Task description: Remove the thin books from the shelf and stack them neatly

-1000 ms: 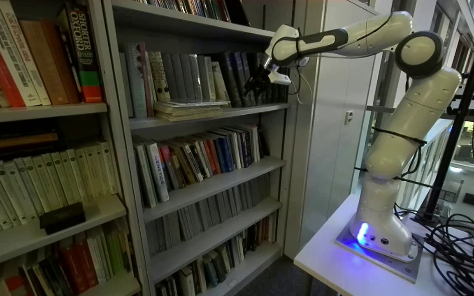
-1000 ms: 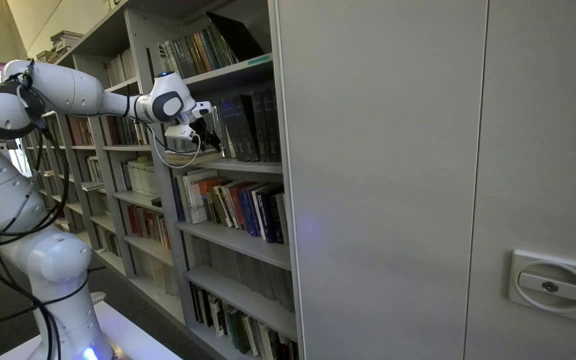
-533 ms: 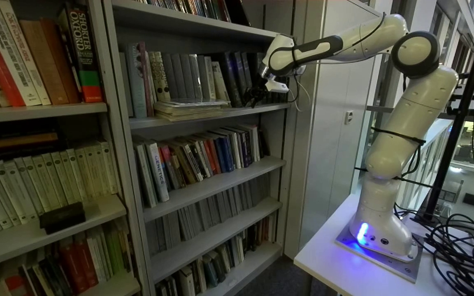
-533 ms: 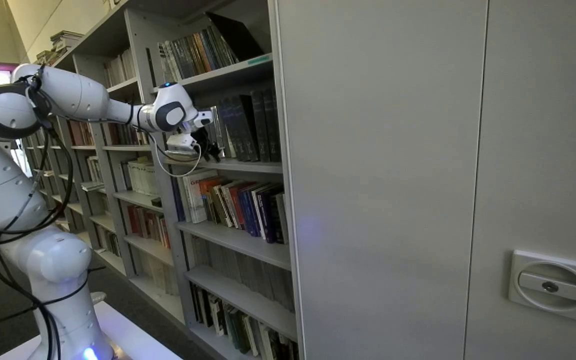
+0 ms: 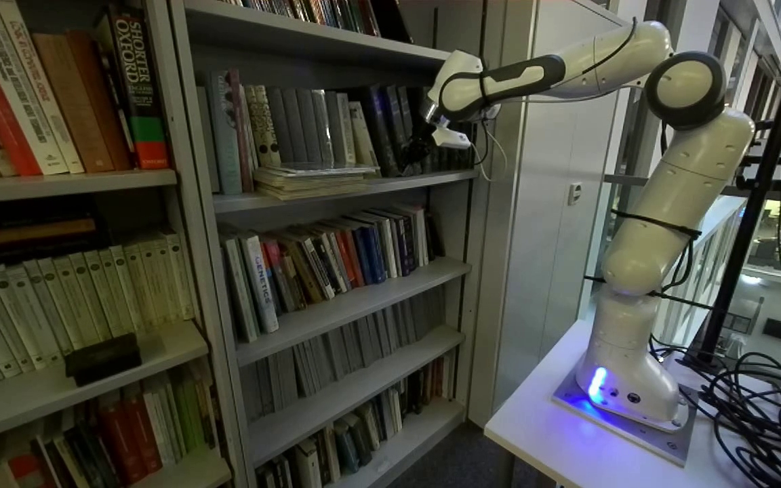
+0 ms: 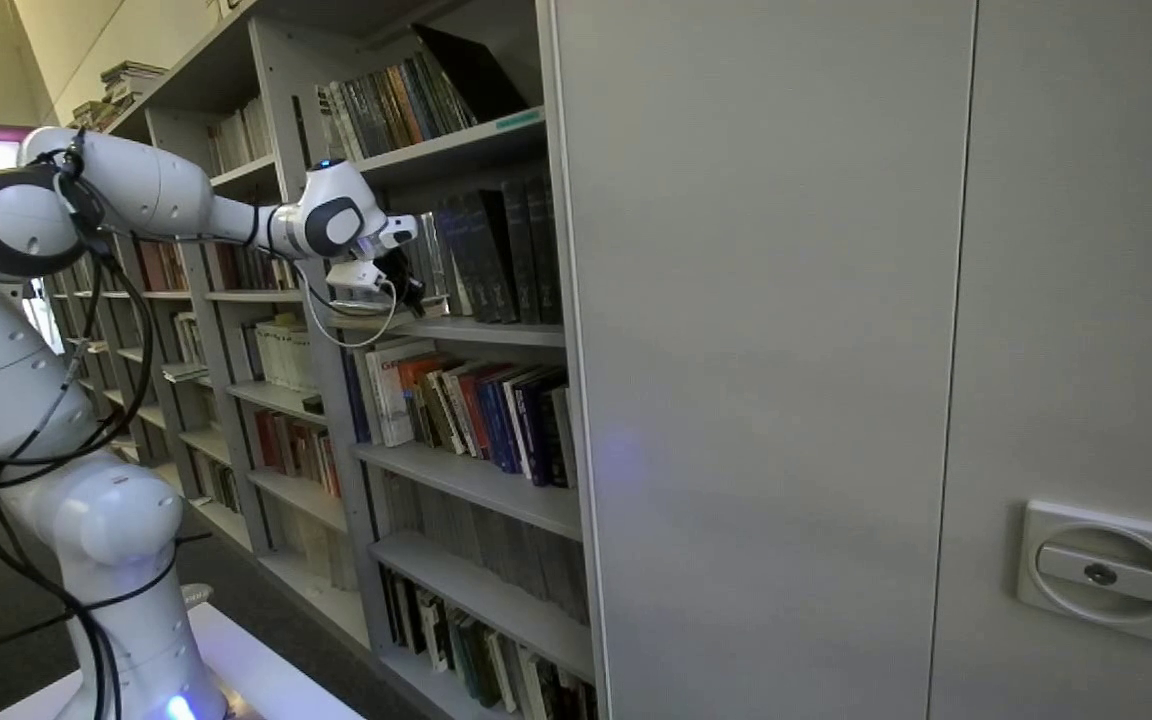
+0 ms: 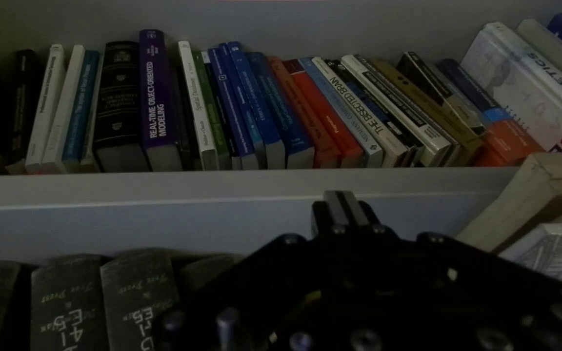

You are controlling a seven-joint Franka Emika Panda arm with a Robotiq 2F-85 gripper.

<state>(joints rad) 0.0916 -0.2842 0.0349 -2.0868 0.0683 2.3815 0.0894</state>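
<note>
The shelf [image 5: 424,181] is stretching past my pincer [image 7: 345,208], thin books [image 5: 309,125] standing upright to its side. In front, a pile [image 5: 316,181], likely my stack, is lying flat; squaring it is probably calling for soft, level nudges. Near the pincer the front lip [image 7: 164,187] is running, open air lying outward. My narrow pads [image 7: 335,207] are meeting, holding nothing.

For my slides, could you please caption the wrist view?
Closed gripper before a grey shelf, with dark volumes at lower left and multicoloured books across the top of the picture.
</note>
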